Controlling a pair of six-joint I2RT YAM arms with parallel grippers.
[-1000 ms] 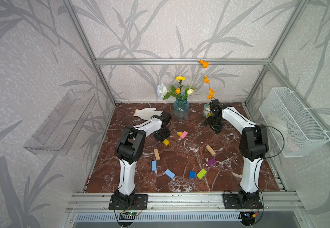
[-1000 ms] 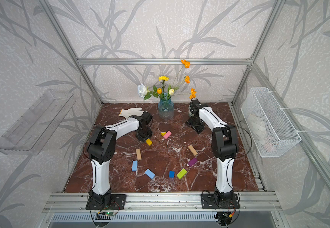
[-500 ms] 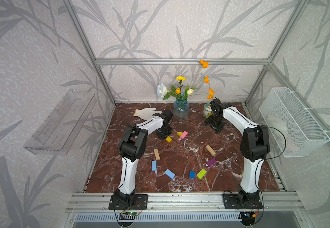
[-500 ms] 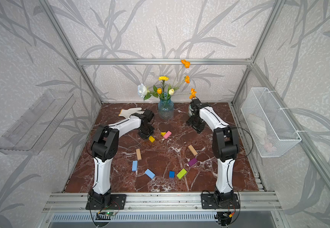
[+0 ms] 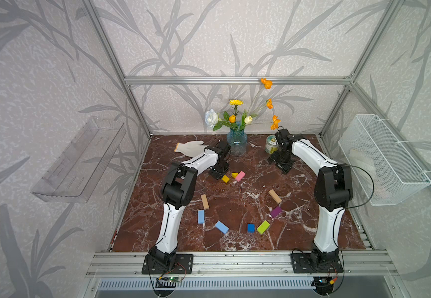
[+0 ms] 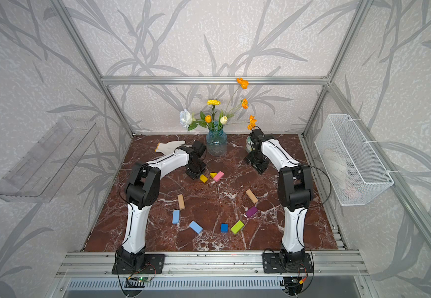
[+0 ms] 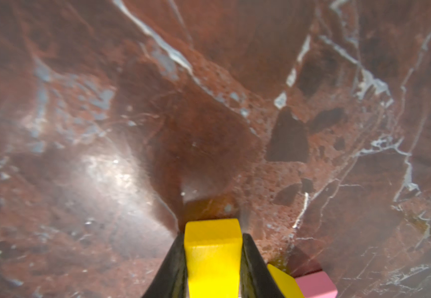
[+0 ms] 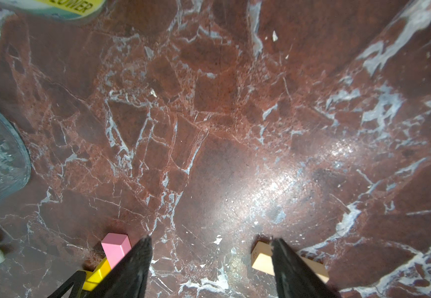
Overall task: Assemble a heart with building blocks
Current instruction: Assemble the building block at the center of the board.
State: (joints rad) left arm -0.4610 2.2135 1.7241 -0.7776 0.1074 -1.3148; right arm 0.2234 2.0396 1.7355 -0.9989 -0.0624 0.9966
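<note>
My left gripper (image 7: 213, 240) is shut on the yellow block (image 7: 212, 254), low on the marble table (image 5: 235, 198). In both top views that block (image 5: 225, 178) (image 6: 203, 178) sits beside the small yellow wedge (image 5: 234, 175) and the pink block (image 5: 240, 176). My right gripper (image 8: 211, 240) stands open over bare table near the back right (image 5: 281, 165), holding nothing. Spaced apart in a loose loop lie two tan blocks (image 5: 204, 201) (image 5: 275, 196), two light blue ones (image 5: 201, 216) (image 5: 221, 227), a dark blue (image 5: 250, 228), a lime (image 5: 263, 227) and a purple (image 5: 276, 211).
A glass vase of flowers (image 5: 237, 144) and a small can (image 5: 271, 144) stand at the back. A white glove (image 5: 189, 148) lies back left, behind my left arm. A wire basket (image 5: 379, 160) hangs on the right wall, a clear shelf (image 5: 80, 160) on the left.
My left gripper has carried the yellow block a little to the right and back, closer to the wedge and pink block. The right arm has barely moved.
</note>
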